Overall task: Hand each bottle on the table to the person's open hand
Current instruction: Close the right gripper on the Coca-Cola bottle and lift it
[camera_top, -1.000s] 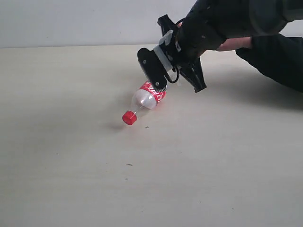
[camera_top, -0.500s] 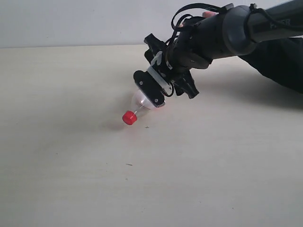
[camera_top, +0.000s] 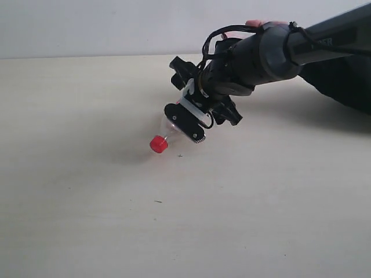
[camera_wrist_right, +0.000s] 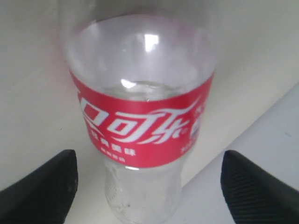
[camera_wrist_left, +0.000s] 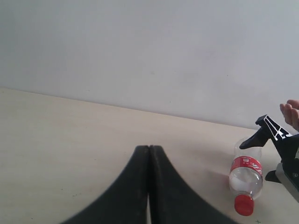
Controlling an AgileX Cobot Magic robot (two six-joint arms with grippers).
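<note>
the right gripper (camera_top: 204,119) has come down onto the bottle (camera_top: 170,128) over the last second. a moment ago the red label was plain to see below the tool; now the fingers hide it from the exterior view, leaving only the clear shoulder and the red cap (camera_top: 158,144) showing. the bottle lies on its side on the table (camera_top: 87,191), about mid-table, with its cap pointing near-left. from the right wrist, the jaws stand wide apart, one on each side of the labelled body, with nothing clamped yet. so the approach looks done, and the grasp is likely the next step before any handover. the person's open hand (camera_wrist_left: 292,112) waits at the far right, behind the arm. the left gripper (camera_wrist_left: 149,186) is clenched and empty, well apart on the left.
</note>
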